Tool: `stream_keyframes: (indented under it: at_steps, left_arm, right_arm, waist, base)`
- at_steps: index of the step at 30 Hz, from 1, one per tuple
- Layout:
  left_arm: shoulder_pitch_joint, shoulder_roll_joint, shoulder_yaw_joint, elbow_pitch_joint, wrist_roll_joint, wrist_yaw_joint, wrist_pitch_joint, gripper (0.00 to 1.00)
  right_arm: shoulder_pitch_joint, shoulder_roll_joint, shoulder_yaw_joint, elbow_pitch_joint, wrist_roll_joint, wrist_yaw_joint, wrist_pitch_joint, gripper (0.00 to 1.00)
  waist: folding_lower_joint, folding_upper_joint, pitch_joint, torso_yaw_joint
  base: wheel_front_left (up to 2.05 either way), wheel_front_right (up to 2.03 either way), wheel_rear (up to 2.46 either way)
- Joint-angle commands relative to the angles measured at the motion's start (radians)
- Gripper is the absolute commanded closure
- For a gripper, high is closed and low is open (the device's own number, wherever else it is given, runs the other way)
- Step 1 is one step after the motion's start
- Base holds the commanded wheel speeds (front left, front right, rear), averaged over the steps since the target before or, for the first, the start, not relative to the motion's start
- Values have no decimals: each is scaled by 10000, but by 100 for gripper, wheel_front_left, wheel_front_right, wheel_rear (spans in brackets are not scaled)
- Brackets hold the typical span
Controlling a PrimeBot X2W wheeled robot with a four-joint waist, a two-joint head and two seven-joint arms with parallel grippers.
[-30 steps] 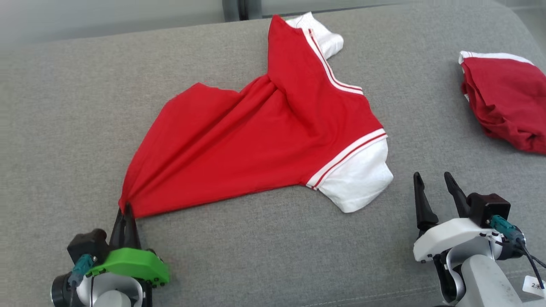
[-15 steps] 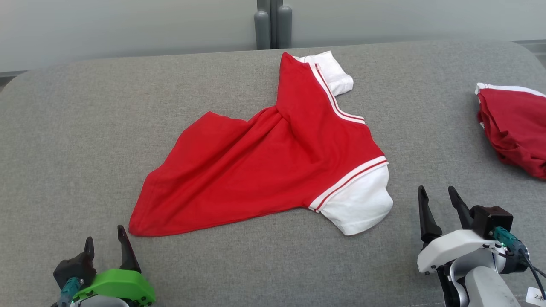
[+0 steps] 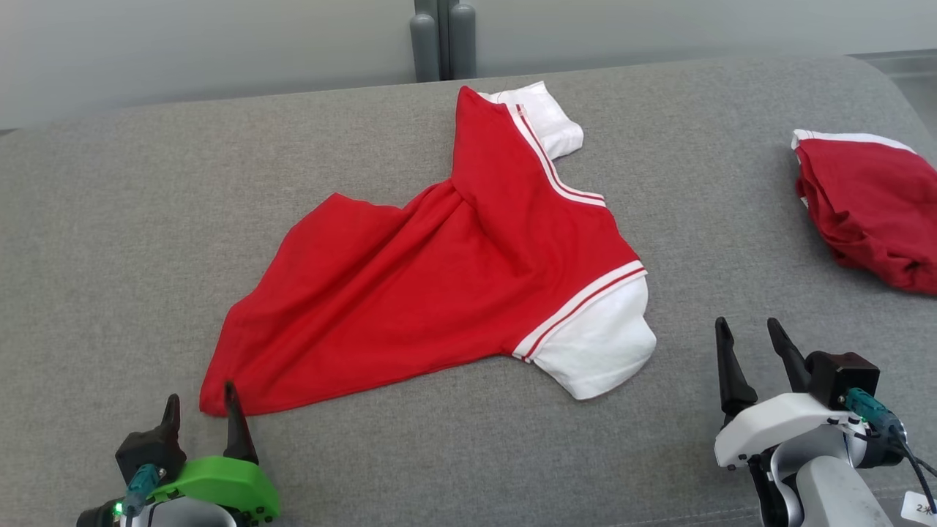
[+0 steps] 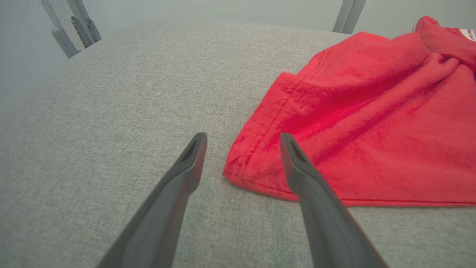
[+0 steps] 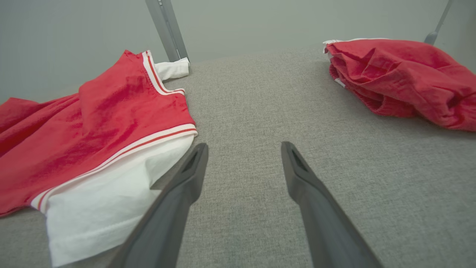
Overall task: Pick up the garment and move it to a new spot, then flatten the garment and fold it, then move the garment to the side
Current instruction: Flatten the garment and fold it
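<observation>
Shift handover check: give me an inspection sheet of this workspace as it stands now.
Surface: grey fabric pad, no stains seen.
Job's things: red shirt with white sleeves, lying spread out but creased, not yet folded.
Clutter: second red garment, crumpled near the right edge.
Grippers: left gripper open, with the shirt's hem corner at its fingertips but not gripped; right gripper open, holding nothing, apart from the near white sleeve.
Cables: black cable with a teal plug at the right wrist.
Surroundings: pale wall and grey posts behind the pad.
</observation>
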Motion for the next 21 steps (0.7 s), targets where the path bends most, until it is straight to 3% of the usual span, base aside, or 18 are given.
stream_keyframes:
  at_steps: [1, 21]
  left_arm:
    - [-138, 53, -43, -127, 41, -29, 1, 0]
    - [1203, 54, -214, -1296, 611, -98, 1, 0]
  right_arm:
    - [-65, -18, -19, -75, -59, -15, -30, 0]
    - [713, -16, 579, -704, 103, -15, -30, 0]
  waist:
    - [0, -1, 69, -146]
    - [0, -1, -1144, -740]
  base:
    - [0, 0, 0]
    - [0, 0, 0]
